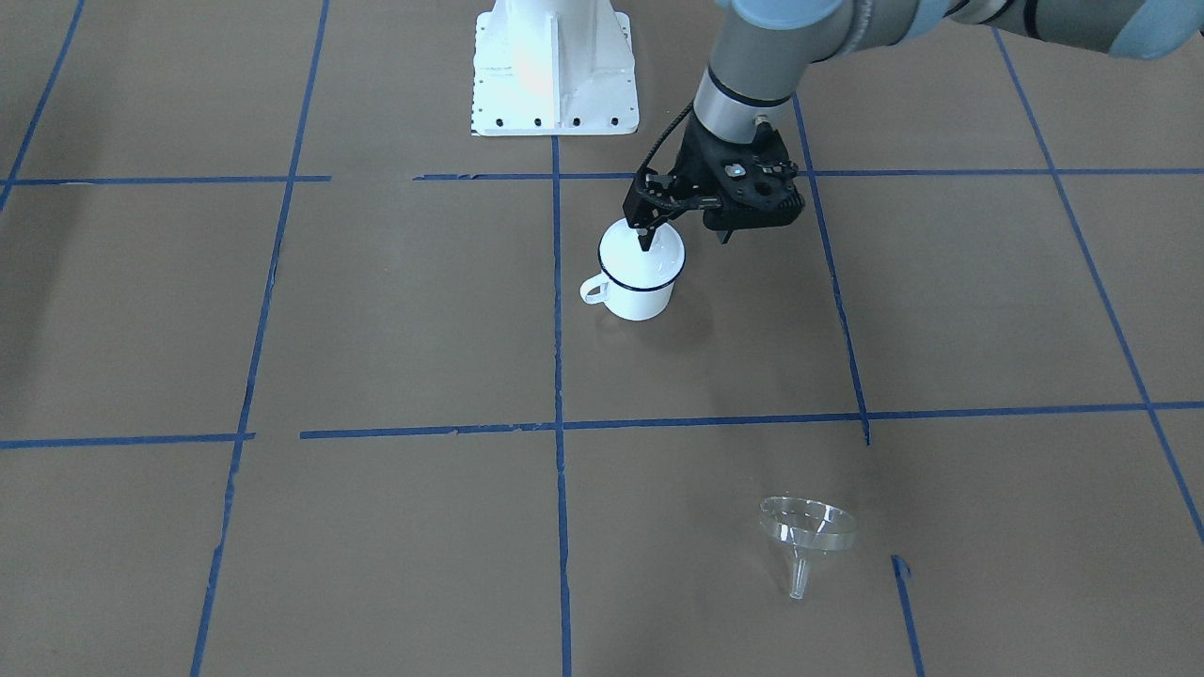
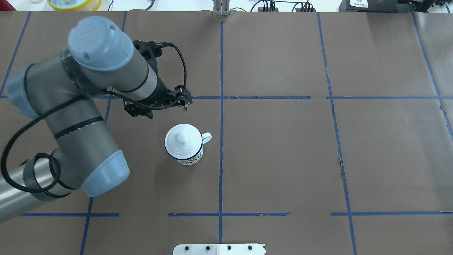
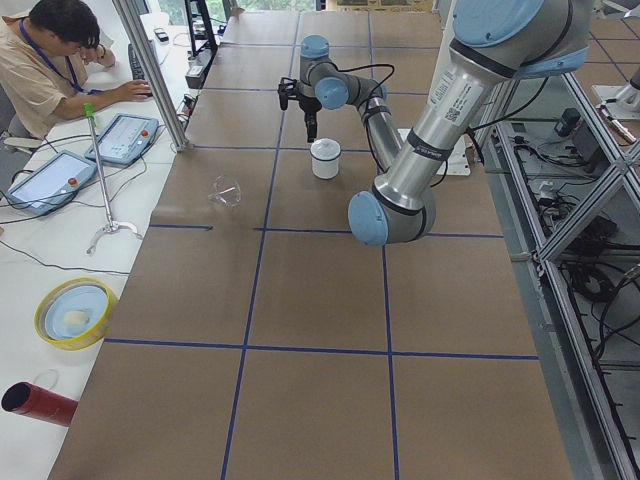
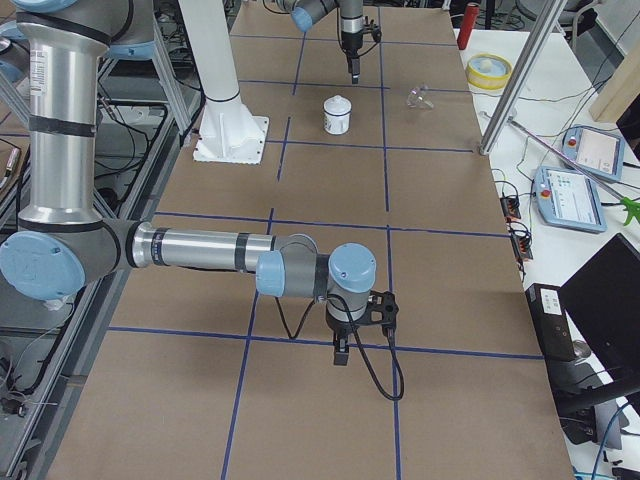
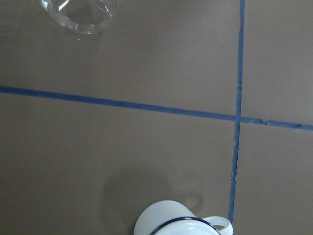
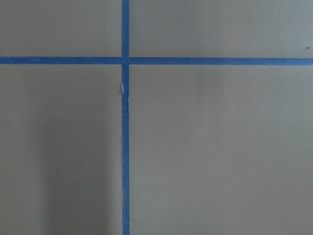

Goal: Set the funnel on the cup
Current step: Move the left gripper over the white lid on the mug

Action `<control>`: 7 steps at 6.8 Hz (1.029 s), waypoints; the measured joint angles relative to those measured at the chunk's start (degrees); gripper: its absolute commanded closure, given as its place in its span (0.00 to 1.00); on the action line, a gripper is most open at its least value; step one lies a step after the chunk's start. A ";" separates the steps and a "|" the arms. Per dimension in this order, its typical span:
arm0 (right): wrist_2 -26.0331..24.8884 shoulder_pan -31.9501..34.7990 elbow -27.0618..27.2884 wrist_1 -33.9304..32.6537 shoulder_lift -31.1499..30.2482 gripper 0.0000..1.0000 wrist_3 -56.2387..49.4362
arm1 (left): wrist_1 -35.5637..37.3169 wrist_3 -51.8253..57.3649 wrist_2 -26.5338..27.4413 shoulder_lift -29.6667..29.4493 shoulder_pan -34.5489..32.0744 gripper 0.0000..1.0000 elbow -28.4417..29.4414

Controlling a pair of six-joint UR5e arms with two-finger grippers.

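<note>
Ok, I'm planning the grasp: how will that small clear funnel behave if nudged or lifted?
The small clear round-coned funnel appears to lie on its side, on rim and spout, so a nudge would probably roll it in an arc. Thin see-through walls suggest it is light. The smooth cone looks slippery to pinch.

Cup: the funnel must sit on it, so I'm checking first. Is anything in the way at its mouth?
Yes. A round white knobbed lid sits on the cup, covering its mouth. The funnel lies on its side, apart, with only bare table between them.
</note>
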 measured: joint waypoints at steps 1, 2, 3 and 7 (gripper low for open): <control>0.00 0.00 0.00 0.00 0.00 0.00 0.00 | 1.34 -1.81 2.39 -0.96 2.06 0.00 1.31; 0.00 0.00 0.00 0.00 0.00 0.00 0.00 | 1.79 -2.47 3.36 -1.37 3.12 0.01 2.10; 0.00 0.00 0.00 0.00 0.00 0.00 0.00 | 1.89 -2.68 3.81 -1.55 3.76 0.16 2.55; 0.00 0.00 0.00 0.00 0.00 0.00 0.00 | 1.57 -2.61 4.99 -1.81 5.68 0.28 4.38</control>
